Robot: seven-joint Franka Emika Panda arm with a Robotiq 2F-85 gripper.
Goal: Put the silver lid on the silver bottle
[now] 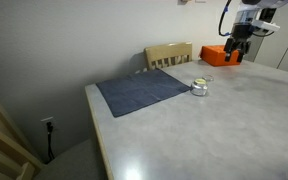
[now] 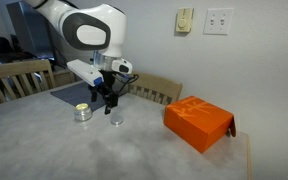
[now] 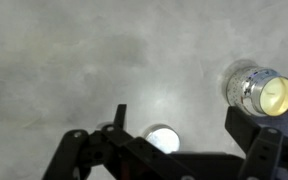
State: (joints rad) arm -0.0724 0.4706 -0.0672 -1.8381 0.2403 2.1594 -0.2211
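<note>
The silver bottle (image 1: 199,87) is a small squat shiny container standing open on the grey table beside a blue mat; it also shows in an exterior view (image 2: 82,112) and at the right edge of the wrist view (image 3: 259,90). The silver lid (image 3: 162,139) lies flat on the table, a short way from the bottle, and also shows in an exterior view (image 2: 116,120). My gripper (image 3: 184,125) is open and empty, hovering high above the table, off to one side of the lid. It shows in both exterior views (image 2: 109,100) (image 1: 239,45).
An orange box (image 2: 197,123) lies on the table toward the far edge (image 1: 222,55). A blue mat (image 1: 144,92) covers a corner of the table. Wooden chairs (image 1: 169,55) (image 2: 19,75) stand at the table's sides.
</note>
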